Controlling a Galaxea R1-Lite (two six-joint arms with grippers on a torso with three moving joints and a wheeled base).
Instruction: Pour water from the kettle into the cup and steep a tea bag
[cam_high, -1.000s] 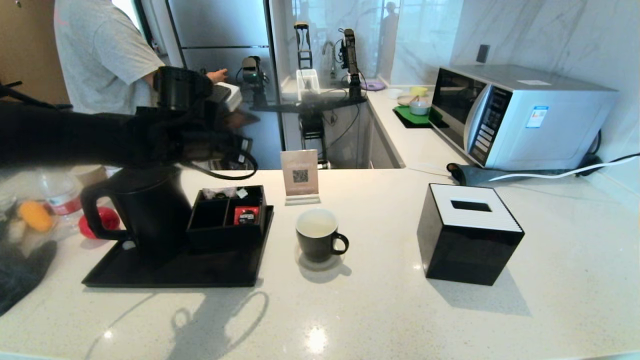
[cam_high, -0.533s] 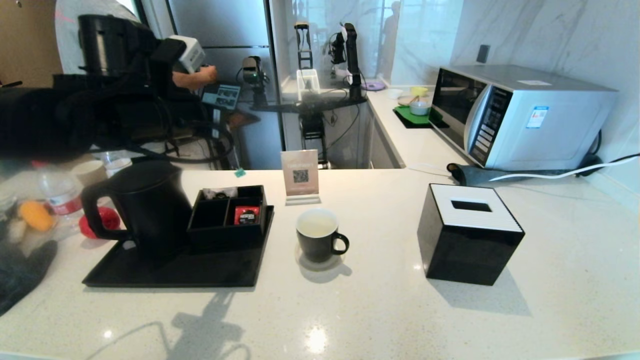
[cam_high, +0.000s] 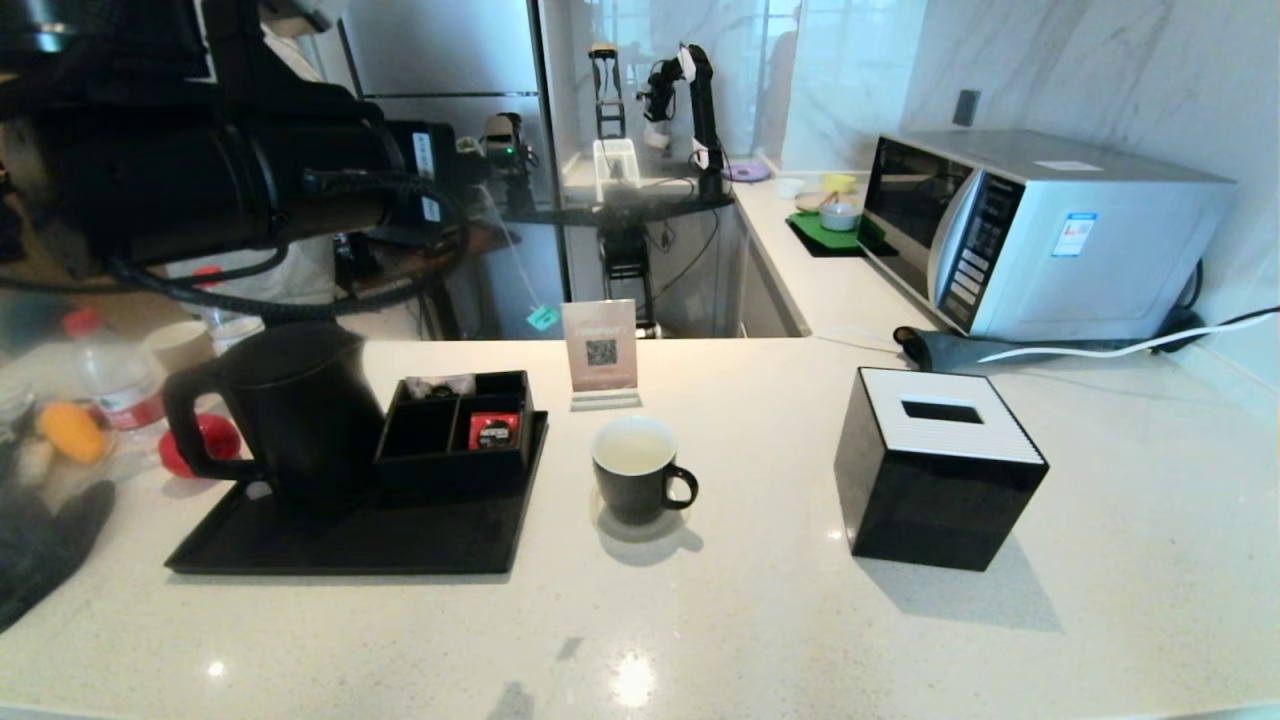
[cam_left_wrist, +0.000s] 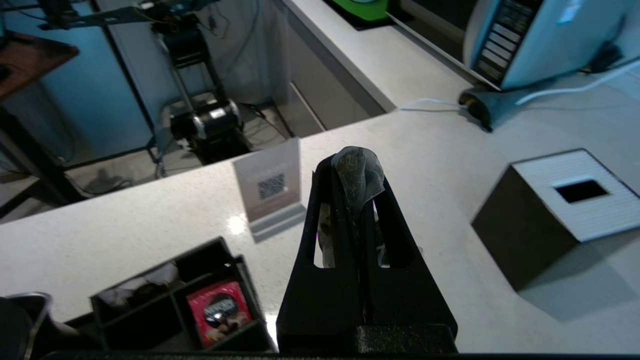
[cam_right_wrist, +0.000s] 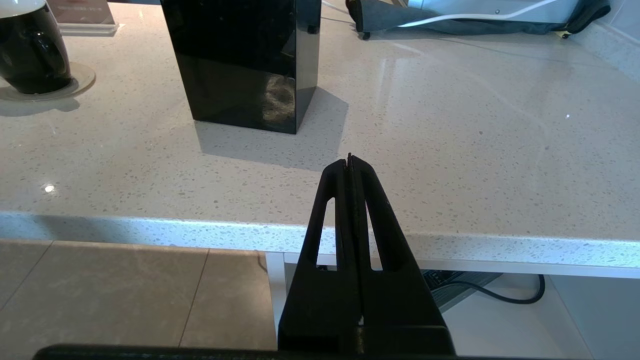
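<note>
My left gripper is shut on a mesh tea bag, held high above the counter between the organizer box and the QR sign. The bag's teal tag dangles on its string beside the sign. The black mug stands mid-counter on a coaster, with pale water in its white inside; it also shows in the right wrist view as the mug. The black kettle stands upright on the black tray. My right gripper is shut and empty, parked off the counter's front edge.
A black organizer box with a red packet sits on the tray beside the kettle. A QR sign stands behind the mug. A black tissue box stands right of the mug. A microwave is at the back right; bottles and clutter lie far left.
My left arm has lifted from over the organizer box up and back, carrying the tea bag; the teal tag now hangs free beside the QR sign. Mug and kettle have not moved.
</note>
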